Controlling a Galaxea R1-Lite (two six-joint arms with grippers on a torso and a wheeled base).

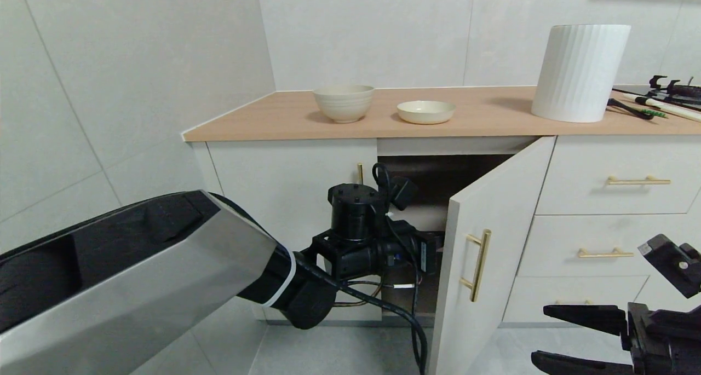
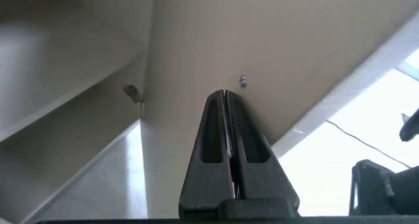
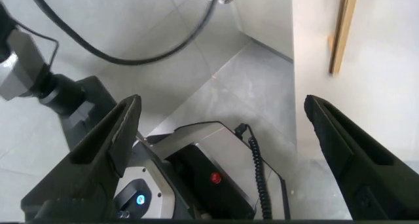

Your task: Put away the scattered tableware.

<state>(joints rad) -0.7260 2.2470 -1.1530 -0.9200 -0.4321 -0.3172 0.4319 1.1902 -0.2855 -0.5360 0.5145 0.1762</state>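
Seen from the head: a cream bowl (image 1: 344,102) and a low cream dish (image 1: 426,111) set side by side, apart, on the wooden counter (image 1: 493,117), right above the open cupboard (image 1: 438,169). Farther right on the same counter, a tall white ribbed pot (image 1: 580,71), with a few long dark tools (image 1: 651,104) lying just beside it, cut off at the picture's edge. Below, the cupboard door (image 1: 493,211) swung open, with a gold handle (image 1: 477,265) on its front. The left arm (image 1: 356,238) stuck into the dark gap behind that door, claw end hidden by the door's edge. Seen from the left wrist: the left gripper (image 2: 224,96) nearly closed, both fingers close together with only a thin gap between, close to a pale board (image 2: 196,34) with a small screw (image 2: 243,82). Door's back or cupboard wall, hard to say. A blurry shelf (image 2: 59,93) off to one side. Low on the right in the head view, near the bottom drawers (image 1: 580,293), the right gripper (image 1: 539,333), fingers spread wide and grasping nothing. From the right wrist, those same spread fingers over the grey floor (image 3: 216,86), with the door's gold handle near. Inside of the bowl hidden by its own rim. Inside of the tall pot too high to see. Dish showing a smooth pale inside.
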